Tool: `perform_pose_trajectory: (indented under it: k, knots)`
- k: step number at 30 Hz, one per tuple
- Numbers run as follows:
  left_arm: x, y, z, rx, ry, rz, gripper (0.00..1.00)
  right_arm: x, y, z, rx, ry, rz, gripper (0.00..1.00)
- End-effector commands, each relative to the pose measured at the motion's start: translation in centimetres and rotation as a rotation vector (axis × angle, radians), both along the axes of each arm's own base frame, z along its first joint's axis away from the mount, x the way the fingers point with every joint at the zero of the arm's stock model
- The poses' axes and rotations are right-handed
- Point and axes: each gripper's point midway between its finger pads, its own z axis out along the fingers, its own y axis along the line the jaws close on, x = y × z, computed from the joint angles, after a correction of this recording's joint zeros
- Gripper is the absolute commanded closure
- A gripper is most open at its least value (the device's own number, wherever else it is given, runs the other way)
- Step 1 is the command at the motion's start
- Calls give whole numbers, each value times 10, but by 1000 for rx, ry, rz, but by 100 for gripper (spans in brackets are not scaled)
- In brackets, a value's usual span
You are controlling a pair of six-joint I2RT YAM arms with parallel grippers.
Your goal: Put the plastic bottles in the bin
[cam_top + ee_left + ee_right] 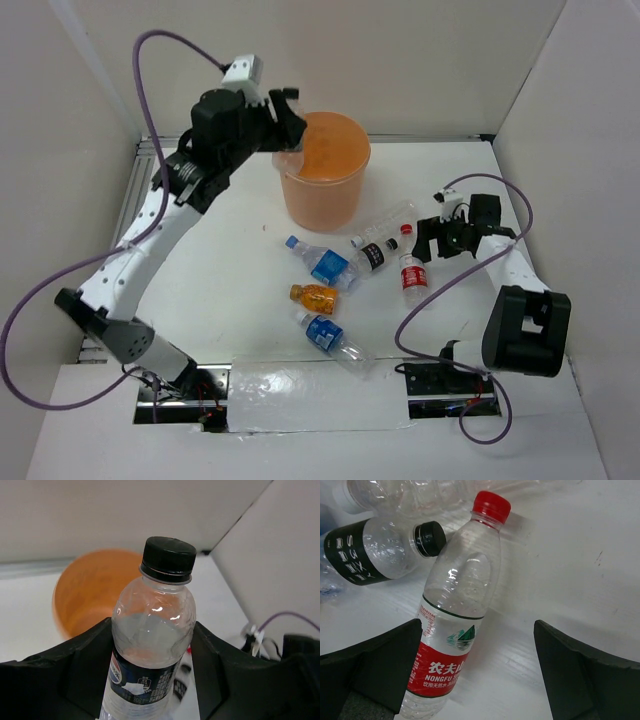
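My left gripper (pixel 287 128) is shut on a clear bottle with a black cap and dark blue label (pixel 152 630), and holds it above the near-left rim of the pale-orange bin (pixel 322 200). The bin's open mouth shows behind the bottle in the left wrist view (pixel 85 595). My right gripper (pixel 430 245) is open and low over the table. A red-label, red-cap bottle (pixel 452 620) lies between its jaws, close to the left finger (pixel 385 660). This bottle also shows in the top view (pixel 411 273).
On the table in front of the bin lie a black-label bottle (pixel 372 255), a blue-label bottle (pixel 325 264), a stubby orange bottle (pixel 314 296), another blue-label bottle (pixel 330 337) and a plain clear bottle (pixel 392 217). White walls stand on three sides.
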Motion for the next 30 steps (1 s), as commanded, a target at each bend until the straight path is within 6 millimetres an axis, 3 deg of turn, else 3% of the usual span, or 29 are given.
perform_pose_trajectory:
  k: [1, 3, 4, 5, 6, 9, 11, 15, 17, 18, 19, 20, 21, 22, 24, 25, 26, 27, 28, 29, 30]
  knots:
    - [52, -34, 18, -17, -143, -44, 84, 6, -3, 5, 4, 4, -14, 0]
    - [82, -52, -1, 3, -114, -27, 76, 6, -3, 5, -2, 0, -7, 0]
    - [90, -57, -9, 9, -105, -27, 76, 6, -2, 6, 6, -2, 0, 0]
    - [98, -59, -17, 25, -97, -20, 69, 5, -2, 4, 3, 11, 8, 0]
    - [108, -65, -39, 56, -68, -23, 54, 5, 0, 5, 11, 10, 14, 0]
    - [112, -76, -42, 56, -87, -44, 8, 7, 2, -3, -1, 37, 22, 0]
    - [118, -79, -49, 69, -85, -46, 0, 5, 9, -14, 3, 64, 42, 0]
    - [108, -72, -13, 58, -145, -46, 0, 7, 24, -37, -13, 121, 51, 0]
    - [89, -74, 9, 60, -186, -63, 0, 7, 28, -47, -26, 149, 51, 2]
    - [70, -67, 29, 54, -212, -64, 0, 7, 28, -56, -16, 183, 42, 5]
    - [57, -69, 17, 85, -183, -79, 0, 4, 29, -65, -6, 221, 30, 13]
    - [47, -62, 15, 93, -171, -80, 0, 4, 29, -65, -6, 222, 30, 13]
    - [32, -61, 11, 85, -149, -79, 0, 3, 29, -69, -4, 244, 30, 27]
    - [6, -50, -6, 87, -101, -89, 0, 7, 29, -66, -5, 234, 30, 39]
    - [-22, -40, -40, 71, 2, -93, 0, 4, 22, -66, 0, 257, 9, 62]
    - [-43, -41, -96, 54, 155, -107, 0, 9, 14, -53, 4, 227, -7, 74]
    - [-65, -32, -97, 10, 180, -122, 2, 10, 11, -44, 13, 207, -2, 77]
    - [-90, -35, -122, 8, 269, -148, 2, 7, 7, -25, -1, 169, 29, 82]
    - [-111, -34, -162, -32, 413, -132, 5, 16, -1, -3, -9, 111, 36, 84]
    - [-133, -31, -159, -85, 435, -153, 7, 18, 3, 17, 23, 61, 88, 85]
    - [-155, -40, -166, -111, 479, -194, 7, 10, 7, 34, 37, 51, 137, 85]
